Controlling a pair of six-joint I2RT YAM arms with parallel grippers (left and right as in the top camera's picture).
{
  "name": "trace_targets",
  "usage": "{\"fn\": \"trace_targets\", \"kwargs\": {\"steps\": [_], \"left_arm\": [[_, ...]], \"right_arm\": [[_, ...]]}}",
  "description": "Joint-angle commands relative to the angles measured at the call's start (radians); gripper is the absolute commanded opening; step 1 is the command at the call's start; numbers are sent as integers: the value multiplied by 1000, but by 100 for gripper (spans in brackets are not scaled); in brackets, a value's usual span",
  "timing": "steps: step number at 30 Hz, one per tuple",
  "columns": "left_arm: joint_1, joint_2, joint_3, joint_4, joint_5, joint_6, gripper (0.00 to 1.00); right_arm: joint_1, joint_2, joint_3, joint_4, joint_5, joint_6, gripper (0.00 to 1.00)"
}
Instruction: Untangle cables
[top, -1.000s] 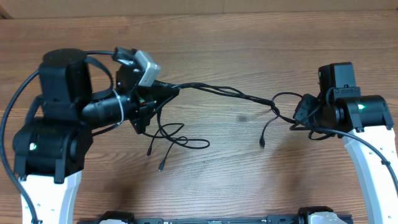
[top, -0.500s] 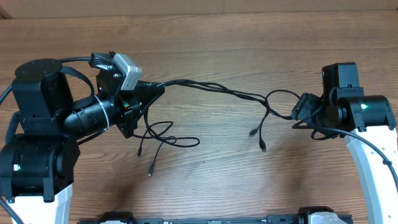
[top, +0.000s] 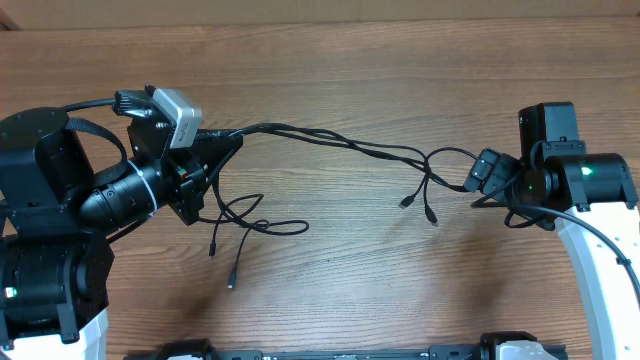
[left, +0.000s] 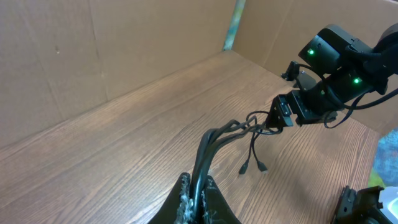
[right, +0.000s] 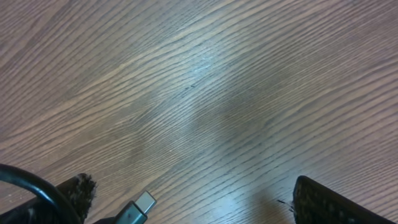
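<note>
Seemingly much is left: the cables (top: 330, 140) are clamped, bunched, in the left end effector (left: 194, 196) and tangled near the desk's (top: 330, 60) right edge. The right end effector (right: 186, 194) is seen spread open.

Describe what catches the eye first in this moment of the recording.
A bundle of thin black cables stretches across the middle of the table, clamped in the left gripper and running to the right gripper. Two plug ends dangle from it near the right side. Loose loops lie just below the left gripper.
</note>
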Motion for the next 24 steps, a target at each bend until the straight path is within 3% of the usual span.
{"fn": "trace_targets", "kwargs": {"steps": [1,12,20,24], "left_arm": [[15,-18,19,14,-3,-17,4],[61,-18,19,19,-19,-52,4],[61,-18,19,19,-143,-158,4],[60,-18,19,18,-283,-266,4]], "right_arm": [[-15,-2,1,-6,58,-7,100],[-15,2,-26,-6,53,-24,100],[-15,2,-29,6,20,-25,100],[-15,2,-31,-2,19,-24,100]]}}
